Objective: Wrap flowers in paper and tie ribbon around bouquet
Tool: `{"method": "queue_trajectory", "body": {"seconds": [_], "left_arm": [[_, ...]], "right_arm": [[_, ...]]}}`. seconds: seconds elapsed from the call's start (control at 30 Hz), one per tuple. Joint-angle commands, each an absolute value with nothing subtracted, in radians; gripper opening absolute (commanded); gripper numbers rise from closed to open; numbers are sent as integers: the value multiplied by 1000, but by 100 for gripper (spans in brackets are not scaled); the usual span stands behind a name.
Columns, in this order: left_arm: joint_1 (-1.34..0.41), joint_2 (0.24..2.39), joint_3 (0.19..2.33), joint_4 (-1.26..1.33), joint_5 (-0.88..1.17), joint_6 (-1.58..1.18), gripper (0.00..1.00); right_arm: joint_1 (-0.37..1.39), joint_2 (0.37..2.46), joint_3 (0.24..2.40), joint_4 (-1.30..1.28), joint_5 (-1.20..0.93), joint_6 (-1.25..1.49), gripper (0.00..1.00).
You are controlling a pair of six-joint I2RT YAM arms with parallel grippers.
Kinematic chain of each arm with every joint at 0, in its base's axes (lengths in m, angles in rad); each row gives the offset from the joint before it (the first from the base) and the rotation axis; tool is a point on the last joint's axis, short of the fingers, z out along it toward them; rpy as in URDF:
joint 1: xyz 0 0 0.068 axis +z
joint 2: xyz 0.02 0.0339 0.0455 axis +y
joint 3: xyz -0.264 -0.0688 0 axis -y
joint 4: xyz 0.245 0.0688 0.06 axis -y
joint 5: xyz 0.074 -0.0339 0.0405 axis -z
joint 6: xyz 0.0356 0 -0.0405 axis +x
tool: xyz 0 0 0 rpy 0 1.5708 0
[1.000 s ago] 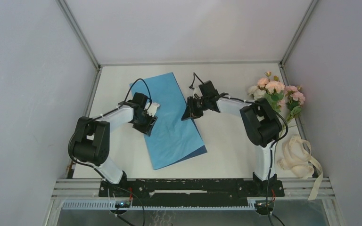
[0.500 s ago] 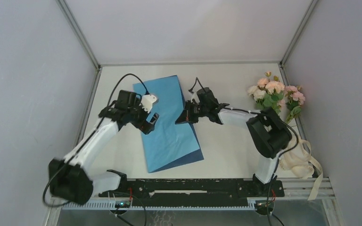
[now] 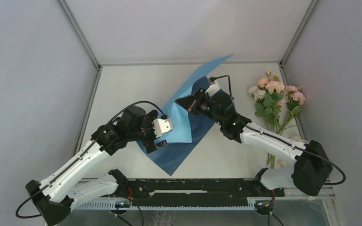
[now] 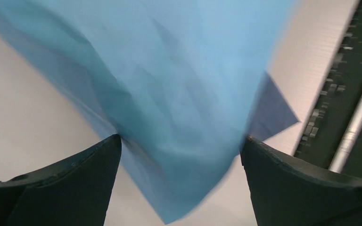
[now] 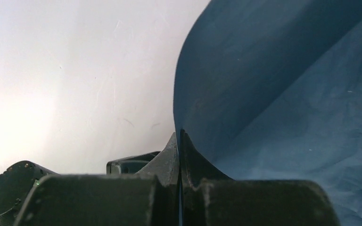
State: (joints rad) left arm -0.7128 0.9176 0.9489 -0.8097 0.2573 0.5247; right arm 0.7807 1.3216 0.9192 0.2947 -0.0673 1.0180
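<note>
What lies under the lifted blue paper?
Under the raised side of the paper, the right wrist view shows only white table. Whatever is under the near corner is covered.

**Your left claw point(image 3: 156, 141) stands wide open; your right claw point(image 3: 189, 104) is pinched closed on the paper point(image 3: 195, 80).**

Your left arm point(image 3: 82, 162) is raised and long. It runs from its elbow at the near left up and to the right, toward the middle of the scene. Its wrist brings the claw in just left of centre, and its two dark fingers point(image 4: 75, 183) are spread as far apart as they go. Your right arm point(image 3: 268, 143) bends at the near right and slants far and left to the centre. Its claw points left, with the fingers point(image 5: 167, 160) pressed flat together and the paper's edge nipped between them.
</note>
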Motion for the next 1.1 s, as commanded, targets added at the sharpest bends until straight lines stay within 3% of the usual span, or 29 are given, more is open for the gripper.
{"method": "queue_trajectory", "body": {"seconds": [0.0, 0.33, 0.4, 0.57, 0.7, 0.9, 1.07], "left_arm": [[-724, 893, 917, -689, 22, 601, 100], [-723, 896, 798, -482, -109, 643, 99], [-723, 892, 808, -448, -122, 610, 85], [-720, 900, 841, -443, -77, 506, 32], [-691, 910, 854, -456, -15, 423, 9], [-489, 972, 899, -434, 243, 190, 7], [-259, 1127, 891, -336, 462, -81, 5]], "right_arm": [[799, 1245, 911, 285, 63, 1028, 0], [789, 1143, 911, 196, 63, 994, 0], [781, 1135, 911, 169, 53, 986, 0], [753, 1111, 911, 113, 27, 941, 0], [704, 1090, 911, 51, 11, 887, 0], [594, 1084, 948, -78, -173, 741, 49], [591, 1036, 1000, -235, -158, 585, 67]]}}
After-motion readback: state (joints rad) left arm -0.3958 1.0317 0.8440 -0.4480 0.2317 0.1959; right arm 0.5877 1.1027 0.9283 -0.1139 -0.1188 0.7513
